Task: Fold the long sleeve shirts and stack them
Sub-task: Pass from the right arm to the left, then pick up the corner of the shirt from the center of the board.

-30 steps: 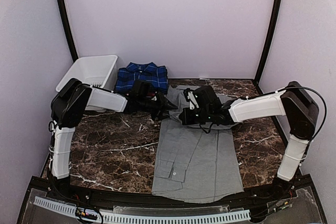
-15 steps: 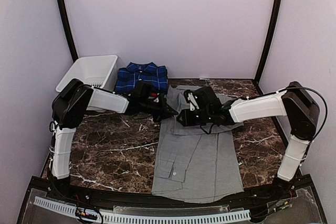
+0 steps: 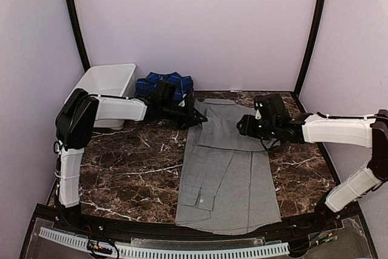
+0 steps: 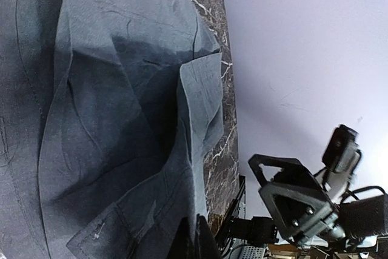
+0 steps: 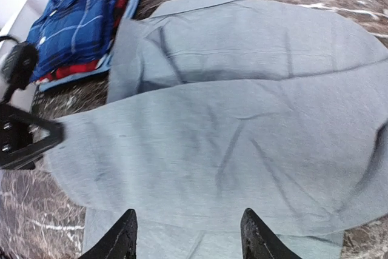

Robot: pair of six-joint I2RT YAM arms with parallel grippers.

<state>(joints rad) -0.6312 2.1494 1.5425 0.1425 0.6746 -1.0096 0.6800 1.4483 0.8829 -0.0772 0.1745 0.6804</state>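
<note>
While left gripper (image 3: 199,119) tight on grey shirt (image 3: 227,174), right gripper (image 5: 189,227) spread, empty; basket (image 3: 109,68) beside plaid shirt (image 5: 73,28).

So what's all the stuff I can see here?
grey shirt: one, light grey, spread on the middle of the table with its far part folded over
blue plaid shirt: one, dark blue checks, folded, top of the pile at the back beside the basket
red-edged shirt: one, only red and pale edges show, under the plaid one
basket: one, white plastic, back left corner
table: one, dark brown marble with white veins
left gripper: one, black, shut on the grey shirt's far left edge
right gripper: one, black, open, over the grey shirt's right side
</note>
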